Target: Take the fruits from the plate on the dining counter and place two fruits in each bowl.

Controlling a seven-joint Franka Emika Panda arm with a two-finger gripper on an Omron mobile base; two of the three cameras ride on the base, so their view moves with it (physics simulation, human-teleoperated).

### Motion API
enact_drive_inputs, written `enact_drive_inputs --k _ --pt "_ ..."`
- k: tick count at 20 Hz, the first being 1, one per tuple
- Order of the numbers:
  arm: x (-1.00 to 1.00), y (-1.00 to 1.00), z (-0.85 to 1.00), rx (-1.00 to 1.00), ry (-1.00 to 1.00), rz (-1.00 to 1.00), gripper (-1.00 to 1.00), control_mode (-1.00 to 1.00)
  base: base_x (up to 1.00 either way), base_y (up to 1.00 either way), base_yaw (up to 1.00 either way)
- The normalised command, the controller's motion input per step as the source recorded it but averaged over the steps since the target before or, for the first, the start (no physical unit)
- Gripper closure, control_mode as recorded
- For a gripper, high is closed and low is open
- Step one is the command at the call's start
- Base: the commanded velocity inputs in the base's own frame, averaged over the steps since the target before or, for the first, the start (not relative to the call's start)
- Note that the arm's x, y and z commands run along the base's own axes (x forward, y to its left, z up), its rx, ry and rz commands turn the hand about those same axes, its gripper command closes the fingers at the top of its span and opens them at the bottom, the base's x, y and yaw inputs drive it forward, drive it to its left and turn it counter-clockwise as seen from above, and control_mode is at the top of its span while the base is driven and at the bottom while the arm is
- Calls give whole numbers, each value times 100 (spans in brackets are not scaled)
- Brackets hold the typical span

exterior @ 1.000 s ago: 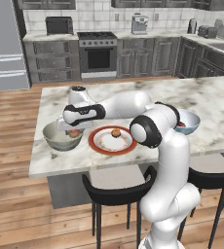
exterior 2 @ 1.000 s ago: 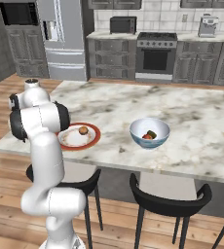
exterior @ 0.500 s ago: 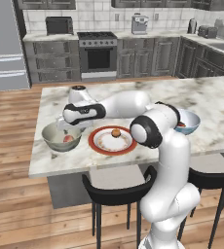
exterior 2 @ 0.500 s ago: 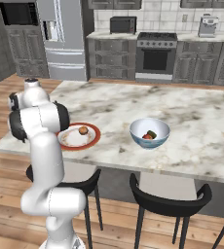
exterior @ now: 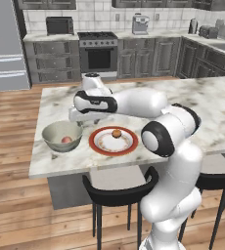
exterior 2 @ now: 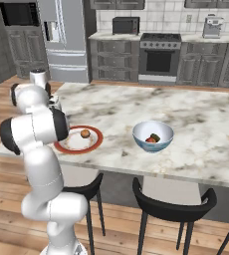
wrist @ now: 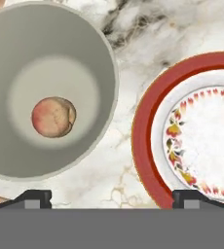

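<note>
Grey bowl (exterior: 61, 135) near the dining counter's (exterior: 217, 105) left edge holds one fruit (wrist: 53, 117), gripper (wrist: 111, 198) wide and empty above; the last fruit (exterior: 116, 133) could roll off the plate (exterior: 113, 141) if nudged.

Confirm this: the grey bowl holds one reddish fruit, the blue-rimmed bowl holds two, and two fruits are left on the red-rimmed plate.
Not quite. The red-rimmed plate has one orange-brown fruit left on it, not two; the left base view shows it plainly. The rest stands: the grey bowl holds one reddish fruit, and the blue-rimmed bowl holds two.
</note>
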Motion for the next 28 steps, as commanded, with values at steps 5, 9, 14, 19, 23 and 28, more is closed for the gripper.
enact_drive_inputs --k 5,9,14,19,23,28 --pt "-4 -100 16 0 4 0 -100 -100 0 0 0" --pt "5 -100 0 0 5 0 -100 -100 0 0 0" --pt "15 -99 -9 0 1 0 -100 -100 0 0 0" --pt "25 -51 -32 -1 1 0 -100 -100 0 0 0" --pt "44 0 -59 -13 0 0 -100 -100 0 0 0" --pt "51 16 -42 -4 0 -1 -100 -100 0 0 0"
